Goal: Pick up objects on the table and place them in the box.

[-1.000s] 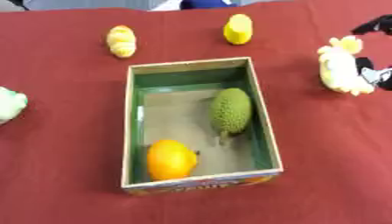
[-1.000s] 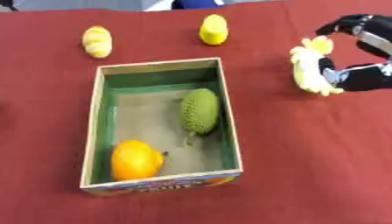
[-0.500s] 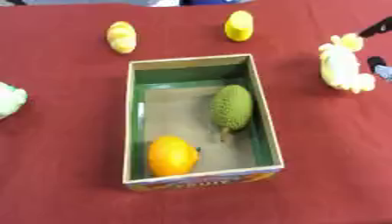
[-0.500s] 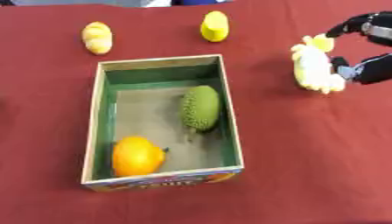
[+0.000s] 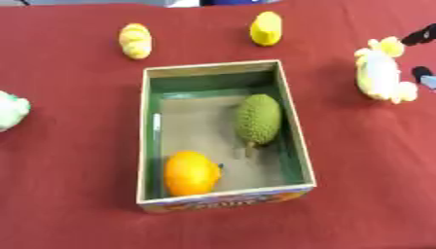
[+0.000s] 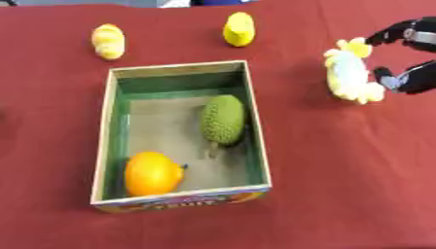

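The open box [image 5: 295,127] with green inner walls stands mid-table. A bumpy green fruit [image 5: 257,118] and an orange [image 5: 190,172] lie inside it. To its right lies a lumpy white and yellow object [image 6: 347,73]. My right hand [image 6: 414,78] comes in from the right edge, one finger curled at the object's top end and another at its lower right side. Two yellow objects lie beyond the box, one at the far left [image 5: 136,40] and one at the far middle [image 5: 265,28]. A white and green object [image 5: 10,109] shows at the left edge.
A red cloth [image 5: 366,185] covers the whole table. The cloth runs bare in front of the box and along both its sides.
My right hand has shifted slightly. The box and the other things have stayed put.
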Robot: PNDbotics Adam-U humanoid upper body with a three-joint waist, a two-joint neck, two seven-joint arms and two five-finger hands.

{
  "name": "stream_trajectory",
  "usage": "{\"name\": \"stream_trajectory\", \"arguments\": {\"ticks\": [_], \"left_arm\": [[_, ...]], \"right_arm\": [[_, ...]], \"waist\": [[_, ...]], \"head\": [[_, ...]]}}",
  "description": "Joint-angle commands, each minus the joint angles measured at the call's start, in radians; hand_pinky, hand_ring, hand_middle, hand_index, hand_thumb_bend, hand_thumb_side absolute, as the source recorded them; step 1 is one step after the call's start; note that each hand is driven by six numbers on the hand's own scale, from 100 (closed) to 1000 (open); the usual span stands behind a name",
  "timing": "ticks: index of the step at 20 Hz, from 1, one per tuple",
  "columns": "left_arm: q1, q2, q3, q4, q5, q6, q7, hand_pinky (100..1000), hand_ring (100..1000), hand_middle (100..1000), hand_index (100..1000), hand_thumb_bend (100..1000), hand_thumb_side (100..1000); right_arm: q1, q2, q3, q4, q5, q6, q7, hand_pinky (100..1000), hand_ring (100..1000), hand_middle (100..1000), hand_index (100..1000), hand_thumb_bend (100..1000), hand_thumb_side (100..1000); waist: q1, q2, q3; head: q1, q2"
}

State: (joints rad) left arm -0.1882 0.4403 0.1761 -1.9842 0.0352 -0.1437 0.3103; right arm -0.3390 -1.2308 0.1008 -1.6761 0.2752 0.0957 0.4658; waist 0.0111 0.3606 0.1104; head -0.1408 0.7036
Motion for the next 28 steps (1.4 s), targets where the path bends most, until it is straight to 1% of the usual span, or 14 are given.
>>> {"name": "stream_trajectory", "arguments": {"ticks": [1, 4, 7, 10, 13, 18, 22, 28], "left_arm": [[-0.009, 0.028, 0.002, -0.016, 0.005, -0.002, -0.005, 776, 669, 669, 848, 100, 639], [-0.011, 0.027, 0.001, -0.016, 0.007, -0.001, -0.008, 776, 669, 669, 848, 100, 639], [-0.012, 0.026, 0.0, -0.016, 0.009, -0.002, -0.011, 776, 669, 669, 848, 100, 639], [-0.013, 0.025, 0.0, -0.016, 0.011, -0.002, -0.012, 775, 670, 670, 848, 100, 640], [-0.015, 0.024, -0.002, -0.016, 0.013, -0.002, -0.014, 775, 671, 670, 848, 100, 640], [-0.016, 0.023, -0.002, -0.016, 0.016, -0.002, -0.016, 775, 671, 670, 848, 100, 641], [-0.018, 0.022, -0.004, -0.016, 0.019, -0.002, -0.018, 775, 672, 671, 848, 100, 641], [-0.02, 0.02, -0.006, -0.016, 0.024, -0.002, -0.019, 775, 671, 672, 848, 100, 642]], "right_arm": [[-0.02, -0.03, 0.0, 0.005, -0.002, 0.013, -0.025, 907, 945, 890, 951, 100, 278], [-0.03, -0.022, 0.015, 0.014, 0.002, 0.036, -0.041, 908, 947, 886, 960, 100, 298], [-0.039, -0.014, 0.032, 0.024, 0.005, 0.071, -0.044, 903, 943, 879, 953, 100, 320], [-0.049, -0.003, 0.047, 0.029, 0.012, 0.114, -0.048, 900, 941, 876, 951, 100, 329], [-0.058, 0.008, 0.064, 0.031, 0.024, 0.136, -0.047, 902, 944, 877, 952, 107, 328], [-0.076, 0.028, 0.085, 0.051, 0.047, 0.141, -0.034, 902, 946, 879, 954, 104, 322], [-0.095, 0.047, 0.104, 0.08, 0.087, 0.139, -0.024, 906, 954, 885, 958, 160, 352], [-0.122, 0.079, 0.135, 0.122, 0.14, 0.118, 0.006, 908, 958, 890, 962, 192, 358]], "waist": [[0.001, -0.013, 0.002], [0.0, -0.008, 0.006], [0.0, -0.004, 0.01], [-0.001, 0.0, 0.014], [-0.001, 0.004, 0.018], [0.0, 0.012, 0.025], [0.001, 0.017, 0.031], [0.004, 0.025, 0.039]], "head": [[-0.004, -0.006], [-0.007, -0.01], [-0.01, -0.012], [-0.013, -0.016], [-0.017, -0.019], [-0.023, -0.025], [-0.028, -0.031], [-0.035, -0.036]]}}
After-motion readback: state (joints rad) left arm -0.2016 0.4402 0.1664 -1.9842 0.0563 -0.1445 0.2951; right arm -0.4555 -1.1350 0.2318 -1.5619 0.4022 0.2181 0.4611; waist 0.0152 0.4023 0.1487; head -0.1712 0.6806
